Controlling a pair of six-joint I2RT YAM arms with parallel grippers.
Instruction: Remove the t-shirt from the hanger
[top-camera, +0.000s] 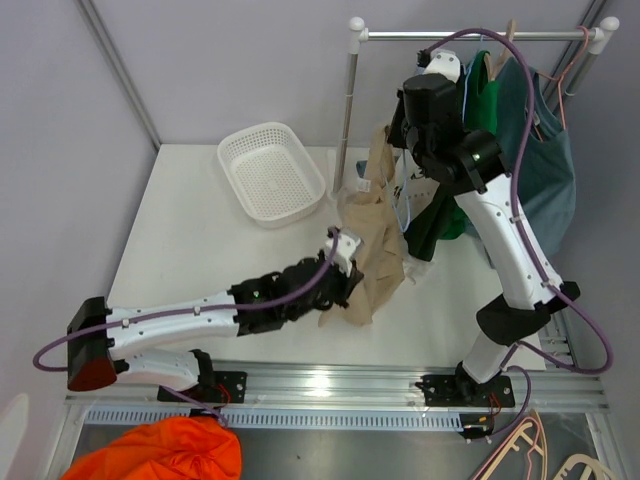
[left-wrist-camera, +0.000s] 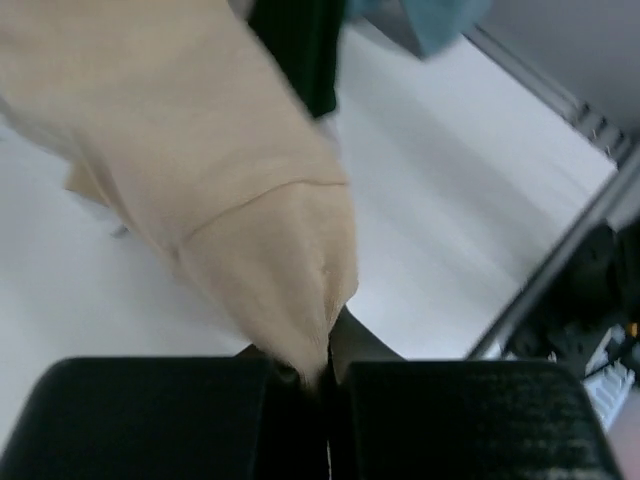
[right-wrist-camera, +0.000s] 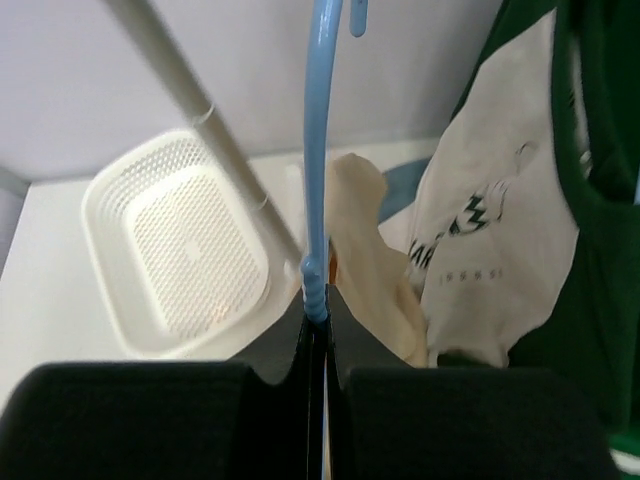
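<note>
The left gripper (left-wrist-camera: 322, 378) pinches the beige t-shirt (left-wrist-camera: 230, 180), draped mid-table (top-camera: 200, 250); the right gripper (right-wrist-camera: 316, 318) clamps the blue hanger (right-wrist-camera: 321, 140); pull smoothly toward seven o'clock, hanger held steady; the hidden collar probably hasn't cleared it.

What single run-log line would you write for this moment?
left claw: shut on beige t-shirt | right claw: shut on blue hanger
</note>
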